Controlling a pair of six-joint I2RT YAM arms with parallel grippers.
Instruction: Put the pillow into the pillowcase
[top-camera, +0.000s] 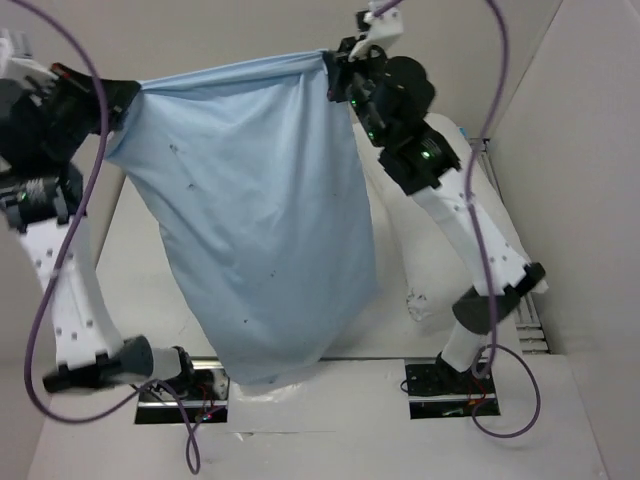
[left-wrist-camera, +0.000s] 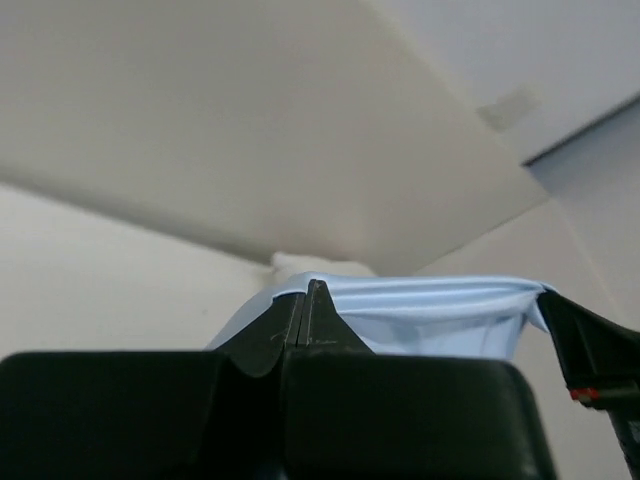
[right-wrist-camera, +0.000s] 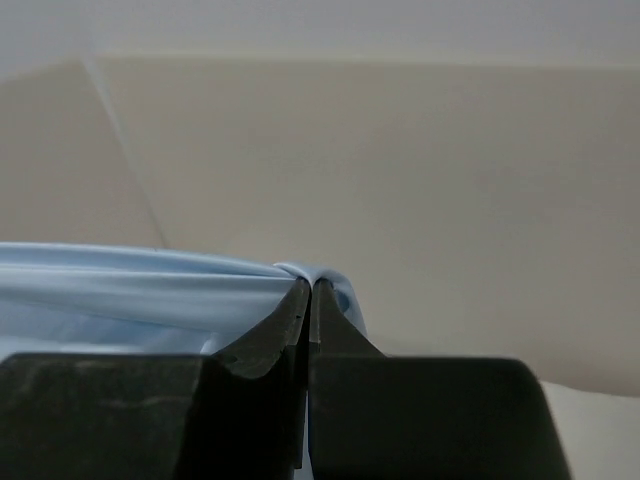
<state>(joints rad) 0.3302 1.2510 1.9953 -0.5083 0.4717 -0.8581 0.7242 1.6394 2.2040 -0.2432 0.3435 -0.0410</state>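
Observation:
The light blue pillowcase (top-camera: 250, 220) hangs in the air like a sack, stretched between both grippers by its top edge. My left gripper (top-camera: 128, 95) is shut on its top left corner, and my right gripper (top-camera: 335, 62) is shut on its top right corner. In the left wrist view the jaws (left-wrist-camera: 308, 290) pinch the blue hem (left-wrist-camera: 430, 315). In the right wrist view the jaws (right-wrist-camera: 311, 285) pinch the folded hem (right-wrist-camera: 120, 295). The white pillow (top-camera: 405, 255) lies on the table, mostly hidden behind the hanging cloth and the right arm.
White walls enclose the table on the left, back and right (top-camera: 580, 150). Purple cables (top-camera: 60, 260) loop round both arms. The arm bases (top-camera: 445, 385) sit at the near edge, and the pillowcase's bottom hangs just above them.

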